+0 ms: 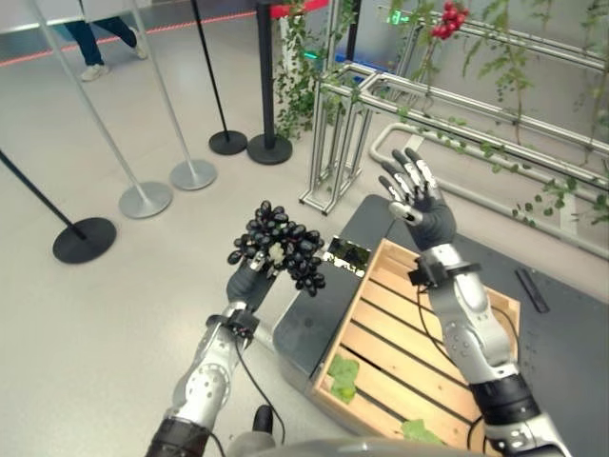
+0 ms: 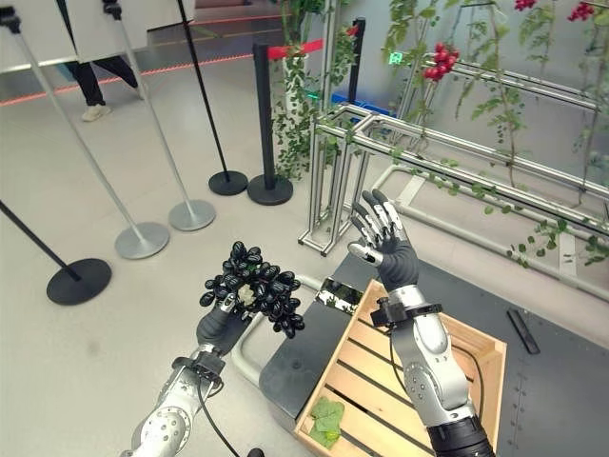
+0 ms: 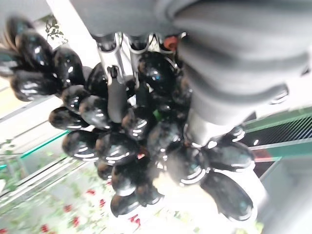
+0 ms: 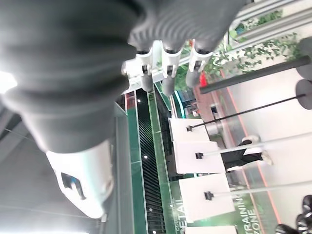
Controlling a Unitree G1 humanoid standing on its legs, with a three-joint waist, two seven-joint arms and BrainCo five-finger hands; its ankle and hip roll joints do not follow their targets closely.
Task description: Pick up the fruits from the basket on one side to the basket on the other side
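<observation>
- Grapes (image 1: 277, 246), a dark bunch, are riding high in the left hand (image 1: 249, 283), out over the floor beside the wooden crate (image 1: 419, 333), probably being carried away from it.
- Fingers (image 3: 116, 97) are curling round the bunch from below, clenching it.
- Right hand (image 1: 416, 200) is hanging spread and empty above the crate's far corner, likely keeping clear.
- Crate is showing green leaves (image 1: 343, 375); its near end is being cut off, and the other basket is hard to make out.

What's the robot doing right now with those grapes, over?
Left hand shut on black grape bunch, held up beside the wooden crate. Right hand open, raised, empty. Crate holds just green leaves. Nothing in the way.
</observation>
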